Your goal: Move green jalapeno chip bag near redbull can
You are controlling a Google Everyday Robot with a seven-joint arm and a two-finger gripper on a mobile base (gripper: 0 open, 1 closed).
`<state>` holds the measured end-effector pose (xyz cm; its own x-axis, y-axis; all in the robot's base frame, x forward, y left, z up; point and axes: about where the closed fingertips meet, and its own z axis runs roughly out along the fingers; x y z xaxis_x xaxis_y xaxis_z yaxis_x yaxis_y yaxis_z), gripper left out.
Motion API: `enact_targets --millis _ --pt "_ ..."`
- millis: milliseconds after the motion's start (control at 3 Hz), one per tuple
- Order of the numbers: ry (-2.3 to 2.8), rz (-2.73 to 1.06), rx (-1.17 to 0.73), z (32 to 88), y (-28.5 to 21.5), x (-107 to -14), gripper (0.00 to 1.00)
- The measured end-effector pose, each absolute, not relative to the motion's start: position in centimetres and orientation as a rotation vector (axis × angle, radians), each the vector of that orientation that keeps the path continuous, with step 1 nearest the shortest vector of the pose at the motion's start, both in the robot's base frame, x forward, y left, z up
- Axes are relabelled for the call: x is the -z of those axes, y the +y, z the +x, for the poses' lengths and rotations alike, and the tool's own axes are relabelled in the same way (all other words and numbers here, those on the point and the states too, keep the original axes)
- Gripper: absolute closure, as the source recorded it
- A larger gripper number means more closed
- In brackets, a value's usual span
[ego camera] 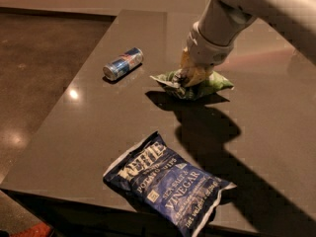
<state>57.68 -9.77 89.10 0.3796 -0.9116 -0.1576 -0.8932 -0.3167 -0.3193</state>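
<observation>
The gripper's [183, 78] fingers clamp the middle of the green jalapeno chip bag [213, 84], which lies right of the redbull can [123, 63].

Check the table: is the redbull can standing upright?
No, the redbull can lies on its side, apart from the gripper at the green jalapeno chip bag.

You see the gripper [186, 77] a little above the dark table [94, 132], pinching the crumpled middle of the green jalapeno chip bag [213, 84]. The redbull can [123, 63] lies on its side to the bag's left, near but apart from it. The blue Kettle bag [168, 181] lies flat by the table's near edge.
</observation>
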Motion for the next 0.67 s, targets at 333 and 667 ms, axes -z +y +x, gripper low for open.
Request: enact_targets --millis 333,667 --pt "1.43 -2.288 0.053 58.8 -6.9 -89.9 1.0" --pt "1.333 -2.287 0.036 59.5 -5.0 -90.4 1.0"
